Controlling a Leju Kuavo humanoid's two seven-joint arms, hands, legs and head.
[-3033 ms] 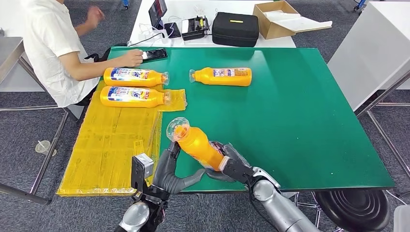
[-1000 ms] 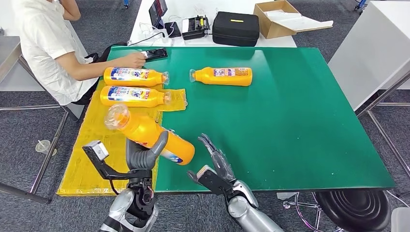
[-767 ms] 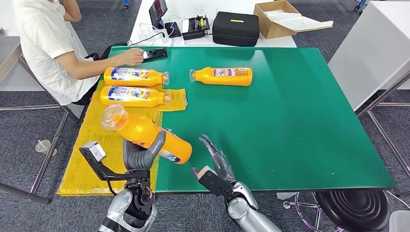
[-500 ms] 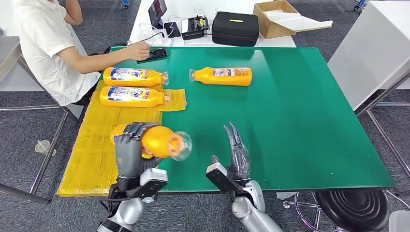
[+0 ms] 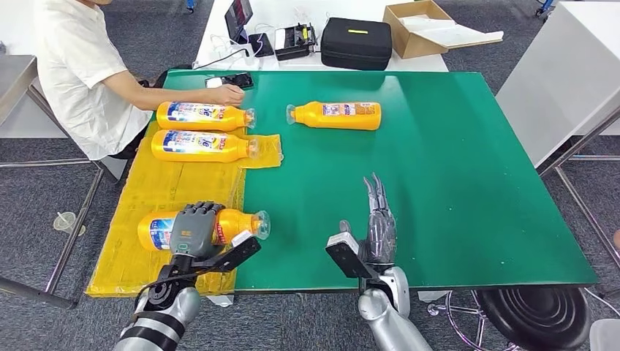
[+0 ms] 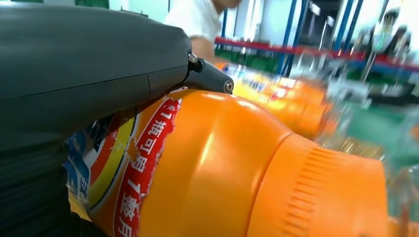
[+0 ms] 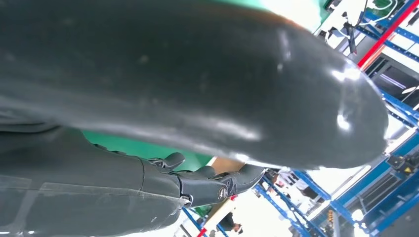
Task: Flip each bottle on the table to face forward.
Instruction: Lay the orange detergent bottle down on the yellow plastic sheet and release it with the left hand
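Head view: the left hand (image 5: 194, 228) wraps over the middle of an orange plastic bottle with a blue-and-white label (image 5: 201, 227), held on its side just above the yellow cardboard sheet (image 5: 157, 201) at the near left edge of the green table (image 5: 439, 183), clear cap pointing right. It looks rigid, smooth and probably slippery; the labelled waist seems the surest hold, since the neck tapers. Its label faces up. The right hand (image 5: 377, 223) hovers nearby, fingers straight and apart, holding nothing. Two label-up bottles (image 5: 205, 130) lie farther back; another orange bottle (image 5: 336, 115) lies on the green.
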